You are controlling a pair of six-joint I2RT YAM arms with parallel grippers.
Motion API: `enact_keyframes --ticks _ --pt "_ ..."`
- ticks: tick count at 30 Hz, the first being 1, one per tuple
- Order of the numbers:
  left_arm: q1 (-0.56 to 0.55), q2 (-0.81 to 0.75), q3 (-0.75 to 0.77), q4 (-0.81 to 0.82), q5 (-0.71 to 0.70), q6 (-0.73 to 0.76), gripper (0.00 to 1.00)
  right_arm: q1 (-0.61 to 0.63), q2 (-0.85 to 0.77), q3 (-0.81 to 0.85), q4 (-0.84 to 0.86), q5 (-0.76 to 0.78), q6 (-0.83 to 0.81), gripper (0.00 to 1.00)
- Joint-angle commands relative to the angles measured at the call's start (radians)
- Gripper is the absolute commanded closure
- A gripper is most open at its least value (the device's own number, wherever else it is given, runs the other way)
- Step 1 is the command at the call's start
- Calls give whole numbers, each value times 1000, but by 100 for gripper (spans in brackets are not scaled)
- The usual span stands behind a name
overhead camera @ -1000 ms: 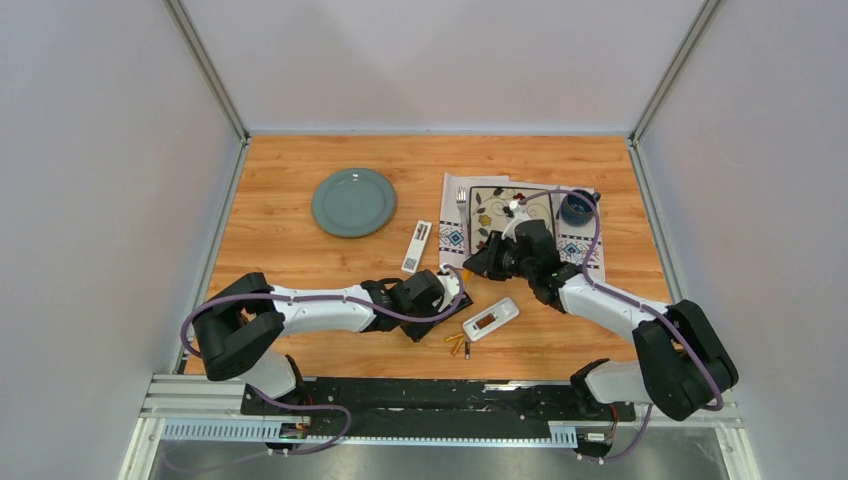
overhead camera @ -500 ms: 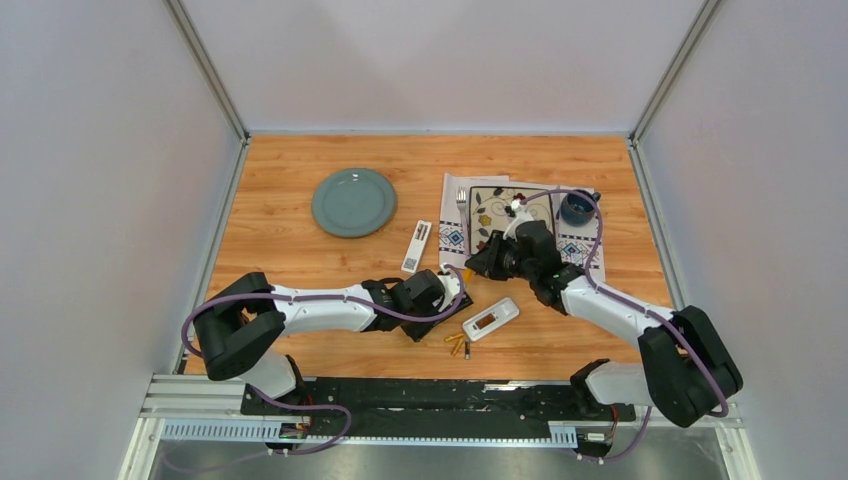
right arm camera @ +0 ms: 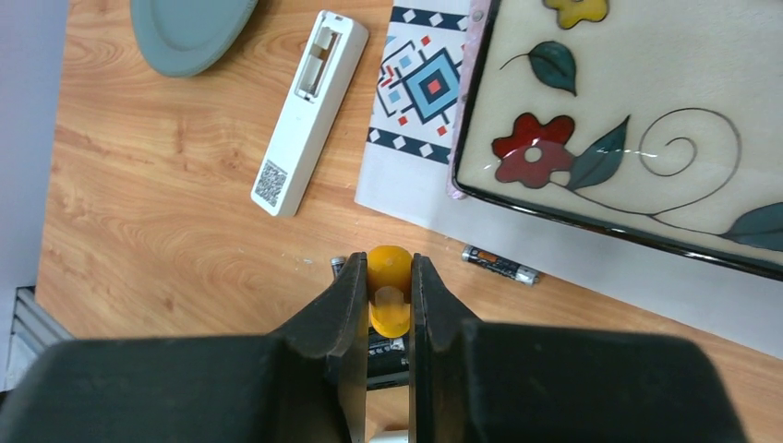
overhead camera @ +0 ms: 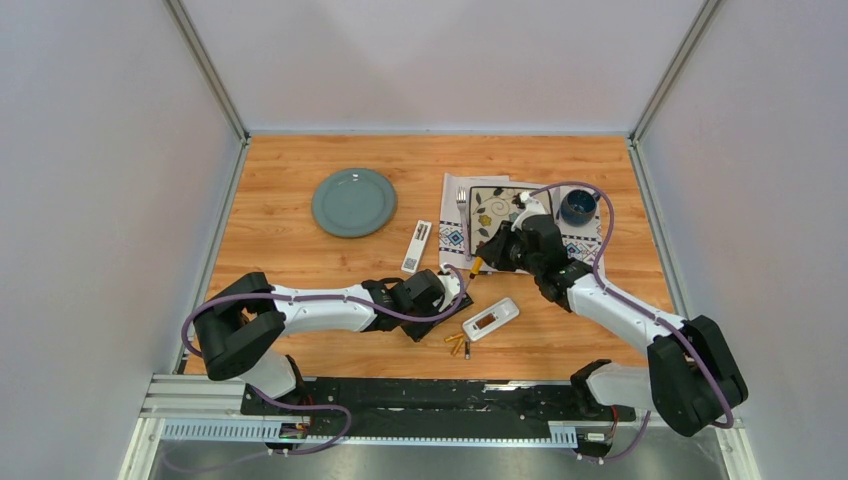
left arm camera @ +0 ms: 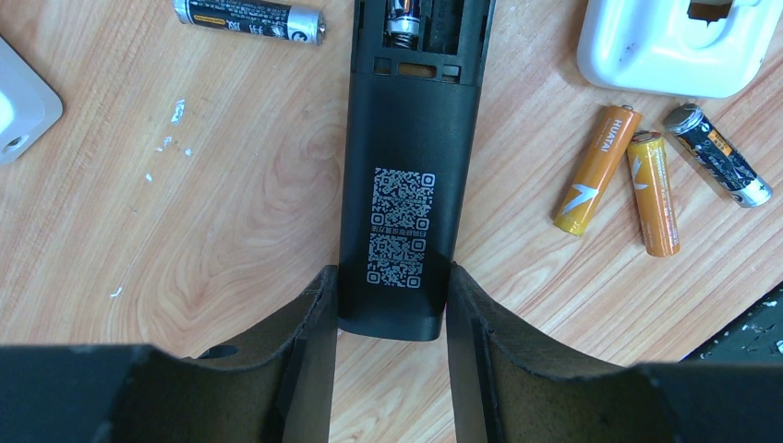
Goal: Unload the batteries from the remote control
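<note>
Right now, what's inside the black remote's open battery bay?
A battery against a metal spring shows at the bay end of the black remote; the rest lies out of frame, contents unseen.

Robotics lab test cell: blank white panels (overhead camera: 100,150) box in a wood-grain table (overhead camera: 290,160), with left arm (overhead camera: 320,306) and right arm (overhead camera: 620,312) (purple cables (overhead camera: 602,220) trailing) bolted to a metal rail (overhead camera: 190,400).

Over the past second the right arm (overhead camera: 620,310) has pulled back and to the right, its wrist edging toward the patterned tray (overhead camera: 497,205) and its elbow swinging outward. The right gripper (overhead camera: 481,262) has lifted slightly, still holding the orange-handled screwdriver (overhead camera: 476,267). The purple cable (overhead camera: 600,205) now loops wider round the blue cup (overhead camera: 578,207).
</note>
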Motion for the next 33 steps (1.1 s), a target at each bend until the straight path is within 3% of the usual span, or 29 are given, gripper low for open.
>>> enact_keyframes --ticks 1,33 --pt "-14 76 -43 -30 80 -20 100 -3 -29 50 -19 85 -54 100" --pt "-16 92 -35 -35 103 -17 100 0 -35 41 10 25 -61 100"
